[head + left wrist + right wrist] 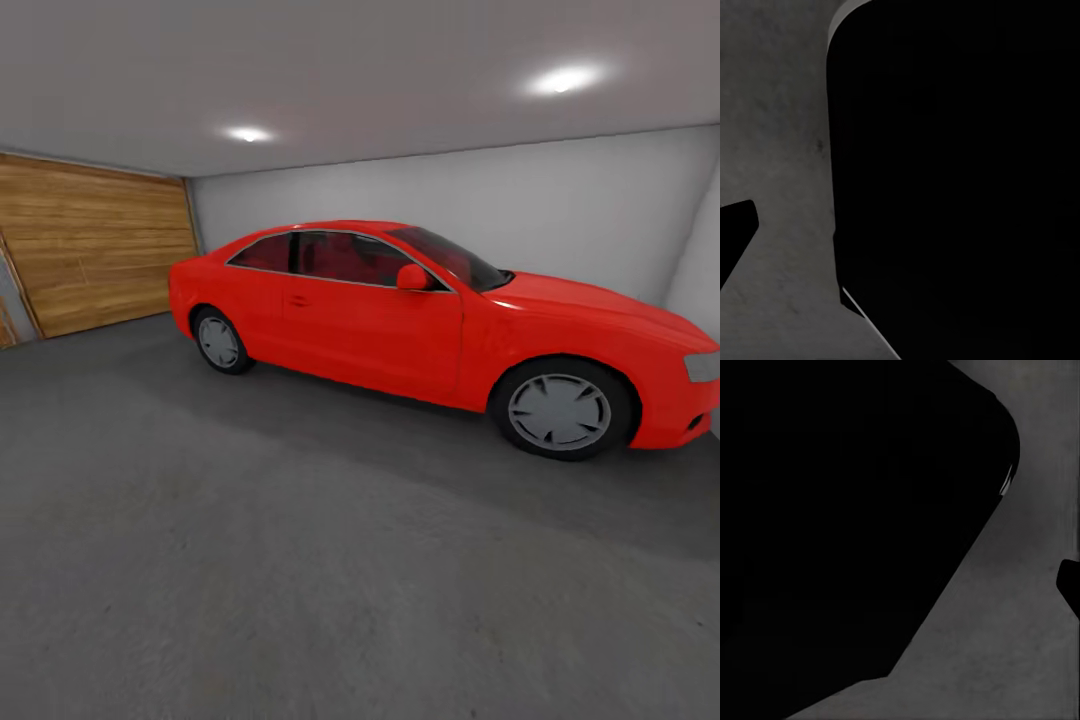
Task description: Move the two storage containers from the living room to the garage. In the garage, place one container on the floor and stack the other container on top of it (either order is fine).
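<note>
You're in the garage facing the red car across bare concrete floor, no containers here to place yet, and I can't tell your finger state, wrist views mostly black.

floor: dark grey concrete | on it: red car

Garage: plain grey-white walls, wood-panelled door at the far left, red coupe parked along the back wall. Floor is dark grey speckled concrete; it also shows in both wrist views beside large black shapes.
</note>
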